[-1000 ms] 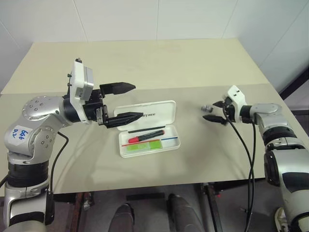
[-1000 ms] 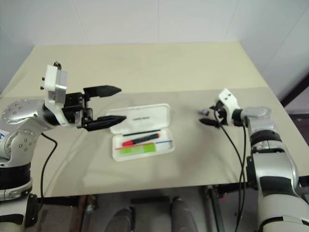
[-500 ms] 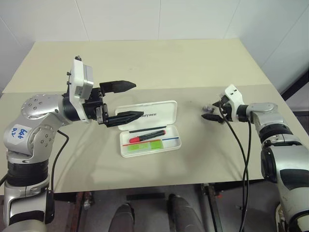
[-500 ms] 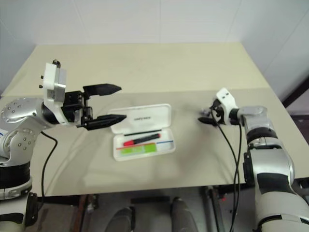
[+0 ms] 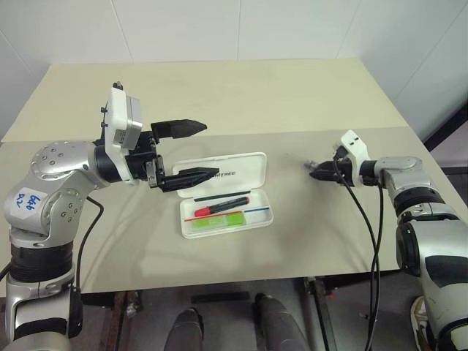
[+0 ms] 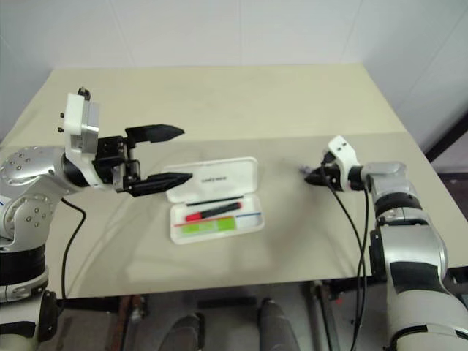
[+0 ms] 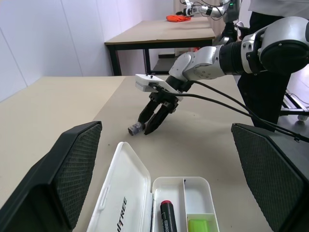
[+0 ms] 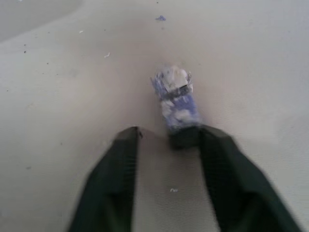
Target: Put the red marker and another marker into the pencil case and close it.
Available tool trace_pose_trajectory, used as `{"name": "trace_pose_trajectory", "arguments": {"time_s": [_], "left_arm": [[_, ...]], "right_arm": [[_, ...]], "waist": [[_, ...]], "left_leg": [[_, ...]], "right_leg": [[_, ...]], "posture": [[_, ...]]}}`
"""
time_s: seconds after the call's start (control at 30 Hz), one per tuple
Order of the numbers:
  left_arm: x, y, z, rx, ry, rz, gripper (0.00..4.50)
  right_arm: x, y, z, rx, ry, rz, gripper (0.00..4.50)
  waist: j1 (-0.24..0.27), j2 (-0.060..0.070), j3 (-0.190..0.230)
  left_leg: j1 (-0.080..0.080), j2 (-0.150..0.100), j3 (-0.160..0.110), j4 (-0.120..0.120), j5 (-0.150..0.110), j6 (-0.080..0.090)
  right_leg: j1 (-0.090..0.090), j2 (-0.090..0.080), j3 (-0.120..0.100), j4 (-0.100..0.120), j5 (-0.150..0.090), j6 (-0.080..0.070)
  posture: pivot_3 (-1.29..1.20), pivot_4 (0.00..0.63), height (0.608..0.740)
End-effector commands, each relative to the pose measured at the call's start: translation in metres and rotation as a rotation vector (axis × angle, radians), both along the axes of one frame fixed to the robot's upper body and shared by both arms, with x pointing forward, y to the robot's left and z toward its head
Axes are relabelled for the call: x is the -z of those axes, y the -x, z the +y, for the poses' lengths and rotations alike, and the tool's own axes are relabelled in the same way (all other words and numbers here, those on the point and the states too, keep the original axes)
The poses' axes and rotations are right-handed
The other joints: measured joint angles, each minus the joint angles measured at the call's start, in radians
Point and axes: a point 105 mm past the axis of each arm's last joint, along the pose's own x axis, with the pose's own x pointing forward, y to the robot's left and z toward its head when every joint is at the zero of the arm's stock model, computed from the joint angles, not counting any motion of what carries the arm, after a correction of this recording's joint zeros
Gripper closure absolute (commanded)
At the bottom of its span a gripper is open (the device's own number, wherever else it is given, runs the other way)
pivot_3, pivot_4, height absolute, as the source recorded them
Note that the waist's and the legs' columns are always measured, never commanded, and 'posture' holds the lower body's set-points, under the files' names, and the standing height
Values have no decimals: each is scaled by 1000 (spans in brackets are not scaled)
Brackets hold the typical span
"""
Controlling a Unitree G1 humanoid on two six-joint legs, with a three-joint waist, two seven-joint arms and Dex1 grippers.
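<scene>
Beige table, set against white walls. Pencil case: white hard plastic, rounded corners, lying open near the middle of the table, the lid flat behind the tray and bearing small dark lettering. Tray contents: the red marker, black barrel with red cap, lying lengthwise, cap end toward the robot's left; a flat light-green rectangular item, just beside it on the near side; thin red and blue printed lines crossing the tray floor. Only the red marker is inside the case; the lid is not closed. Left gripper: raised above the table beside the case's left end, pointing level across the lid, its two black fingers spread wide with nothing between them; in the left wrist view the textured pads stand far apart on either side of the open case. Right gripper: low over the table, well apart from the case on the robot's right, tips aimed toward the left; jaws narrow, fingers drawn partly in with a gap between them. Small grey-blue object: lying on the table at the right gripper's tips, its near end close against the inner edge of one finger; whether it is pinched cannot be told. A second table with an orange item stands beyond.
</scene>
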Motion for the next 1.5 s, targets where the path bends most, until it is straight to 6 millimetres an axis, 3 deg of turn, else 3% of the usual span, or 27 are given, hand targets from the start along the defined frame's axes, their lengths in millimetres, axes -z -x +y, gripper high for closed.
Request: {"name": "trace_pose_trajectory", "arguments": {"time_s": [0.03, 0.1, 0.3, 0.43, 0.63, 0.77, 0.9, 1.17, 1.33, 1.5], "left_arm": [[-15, 6, -2, 18, 7, -75, 0], [-14, 6, -2, 18, 7, -75, 0], [-11, 4, -2, 22, 9, -75, 0], [-10, 3, -2, 25, 10, -71, 0], [-2, 5, 2, 20, -3, -55, 0], [12, 6, 14, -7, -37, -38, 0], [24, 10, 20, -9, -79, -27, 0], [53, 16, 32, 11, -200, 6, 0], [75, 22, 40, 35, -306, 23, 0], [77, 23, 40, 35, -310, 25, 0]], "right_arm": [[4, 2, 3, -20, -1, 0, 3709], [6, 2, 3, -23, -1, -1, 4290], [7, 3, 5, -35, -4, -20, 4314], [-3, 11, 11, -147, -33, -37, 4314], [-21, 32, 20, -339, -50, -75, 4314], [-35, 68, 49, -526, -57, -99, 4314], [-36, 89, 72, -603, -56, -100, 4314], [-23, 98, 113, -710, -38, -81, 4314], [-6, 99, 118, -766, 29, -54, 4314], [0, 98, 115, -780, 50, -29, 4314]], "waist": [[-2, 0, 0], [-4, 0, 0], [-12, 0, 0], [-16, 0, 0], [-16, 0, 0], [-10, 1, 0], [-9, 1, 0], [8, 0, 0], [11, 0, 0], [13, 0, 0]], "left_leg": [[0, 0, 0, 0, 0, 0], [0, 0, 0, 1, 0, 0], [1, 0, 0, 1, 0, 0], [1, 0, 0, 0, 0, 0], [0, 0, 0, 0, 0, 0], [0, 0, -1, 0, 0, -1], [0, 0, -1, 1, 0, -1], [1, 0, -1, 2, 0, -1], [0, 0, -1, 1, 0, 0], [0, 0, -1, 0, -1, 0]], "right_leg": [[0, 0, 0, 0, 0, 0], [1, 0, 0, 0, 0, 0], [1, 0, 0, 1, 0, 0], [1, 0, 0, 1, 0, 1], [1, 0, 0, 1, 0, 1], [0, 0, 0, 2, 0, 2], [0, 0, 0, 3, -1, 1], [0, 0, 0, 2, -5, -7], [0, 0, 0, 2, -5, -7], [-1, 0, 0, 2, -4, -5]], "posture": [[0, 150, 740], [0, 150, 740], [0, 150, 740], [0, 150, 740], [0, 150, 740], [0, 150, 740], [0, 150, 740], [0, 150, 740], [0, 150, 740], [0, 150, 740]]}}
